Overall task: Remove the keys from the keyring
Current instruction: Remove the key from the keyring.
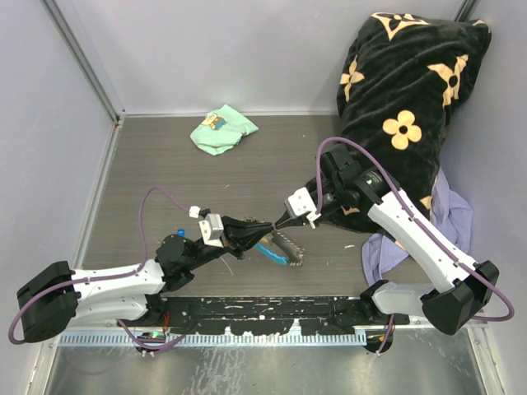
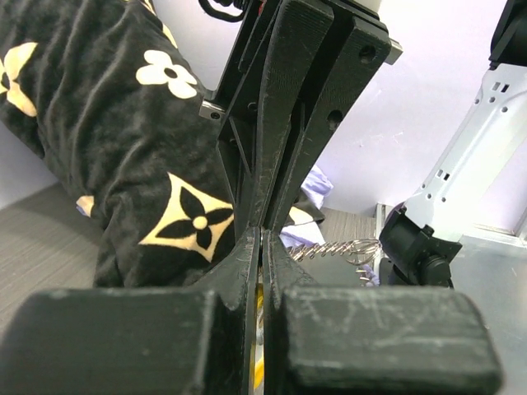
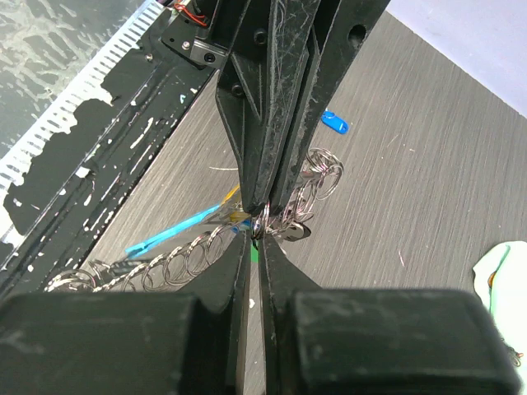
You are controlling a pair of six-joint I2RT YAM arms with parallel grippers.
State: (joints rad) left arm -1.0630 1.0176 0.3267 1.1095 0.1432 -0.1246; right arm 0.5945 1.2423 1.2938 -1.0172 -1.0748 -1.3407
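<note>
My left gripper (image 1: 258, 225) and right gripper (image 1: 278, 223) meet tip to tip above the middle of the table. In the left wrist view the left gripper (image 2: 263, 232) is shut, with a yellowish key tag (image 2: 260, 329) below its fingers. In the right wrist view the right gripper (image 3: 260, 230) is shut on the silvery keyring (image 3: 265, 224), with a green tag (image 3: 255, 256) showing just behind. Small rings and keys (image 3: 311, 183) bunch beside the tips. The grey chain (image 1: 290, 252) and sky-blue fob (image 1: 270, 253) hang down from the grippers. A blue-tagged key (image 1: 179, 233) lies apart on the table.
A mint-green cloth (image 1: 222, 128) lies at the back of the table. A black flowered blanket (image 1: 403, 90) and a lilac cloth (image 1: 451, 220) fill the right side behind the right arm. A black rail (image 1: 263, 317) runs along the near edge.
</note>
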